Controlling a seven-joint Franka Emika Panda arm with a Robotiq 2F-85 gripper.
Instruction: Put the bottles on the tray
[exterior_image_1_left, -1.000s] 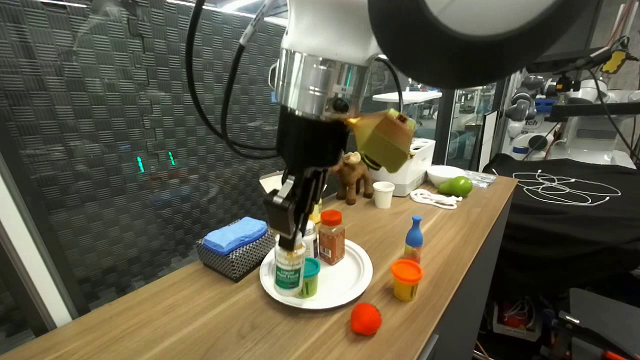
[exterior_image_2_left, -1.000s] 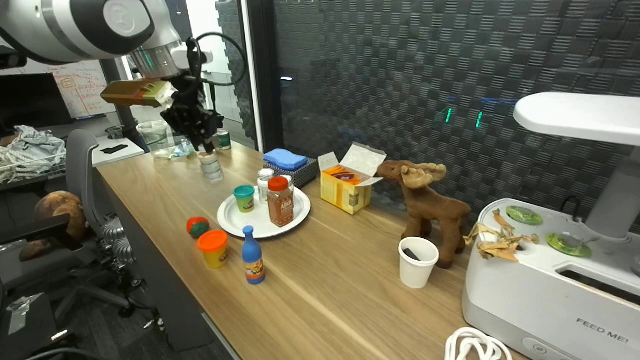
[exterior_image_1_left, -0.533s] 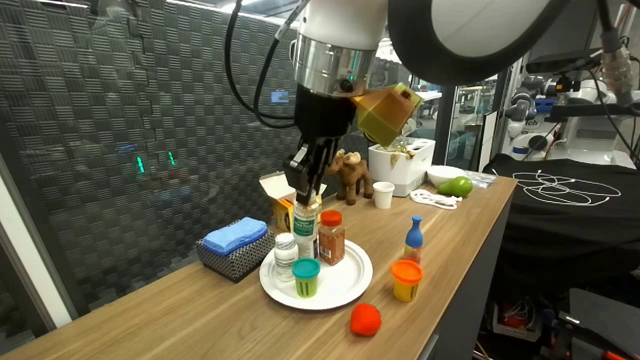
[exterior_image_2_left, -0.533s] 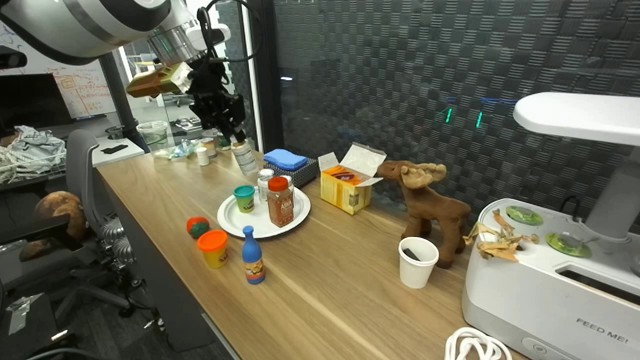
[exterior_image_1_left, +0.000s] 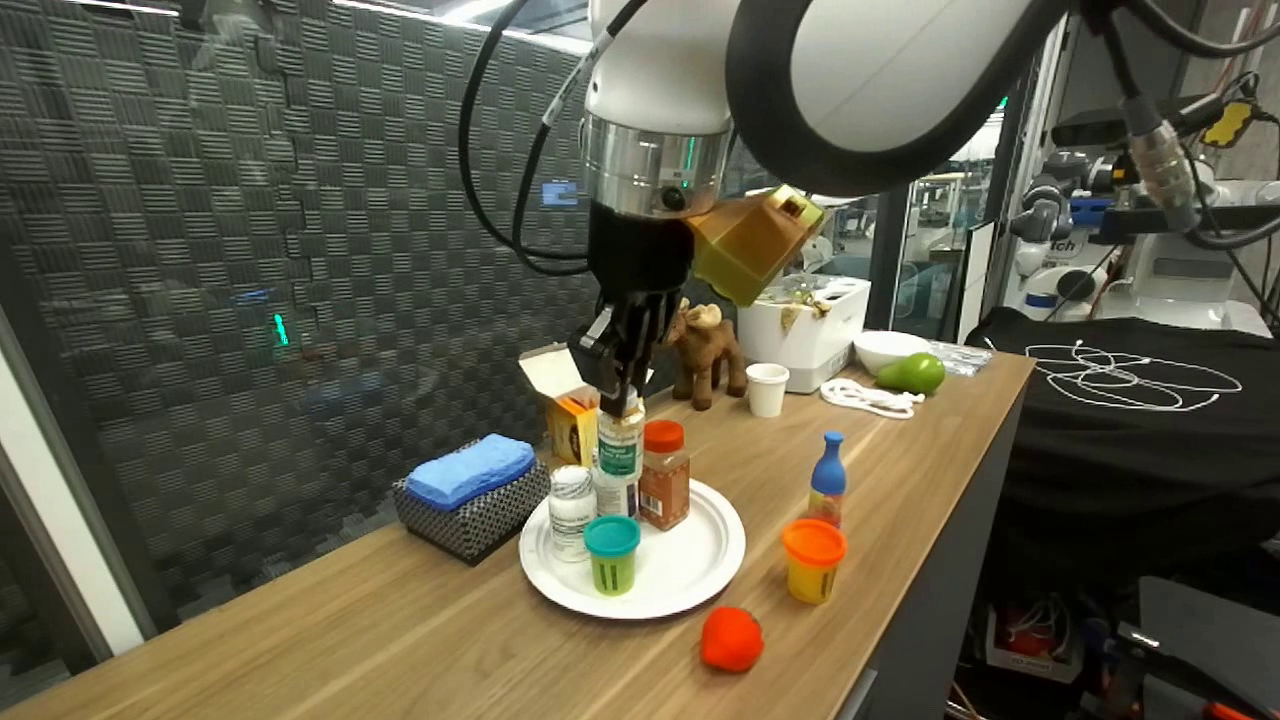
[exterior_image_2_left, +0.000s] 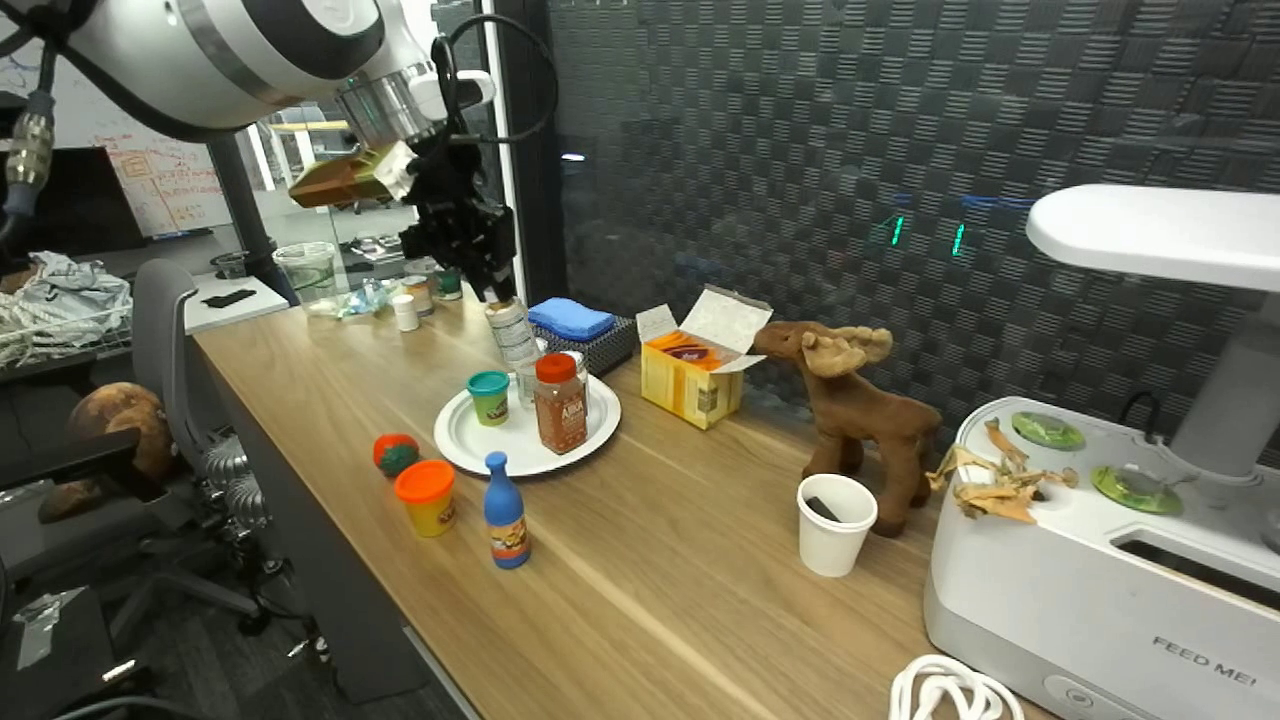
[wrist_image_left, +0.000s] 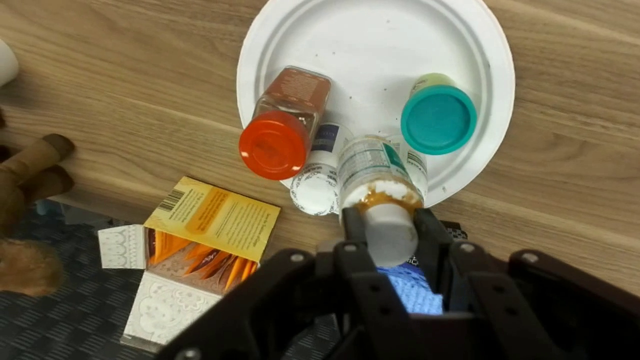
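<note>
Black fingers (wrist_image_left: 434, 239) in a narrow pinch on the green-labelled bottle (wrist_image_left: 371, 165), at its top

All views share the round, flat white plate (wrist_image_left: 370, 45)
In an exterior view the wood-grain counter (exterior_image_1_left: 400, 640) recedes, the dark textured wall (exterior_image_1_left: 200, 250) at left; in an exterior view, from the opposite end, the boxy white plastic unit (exterior_image_2_left: 1080, 600) looms close; the wrist view, nearest, peers steeply down

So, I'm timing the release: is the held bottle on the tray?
Off: the gripper holds the bottle up; below its base another bottle shows.
</note>
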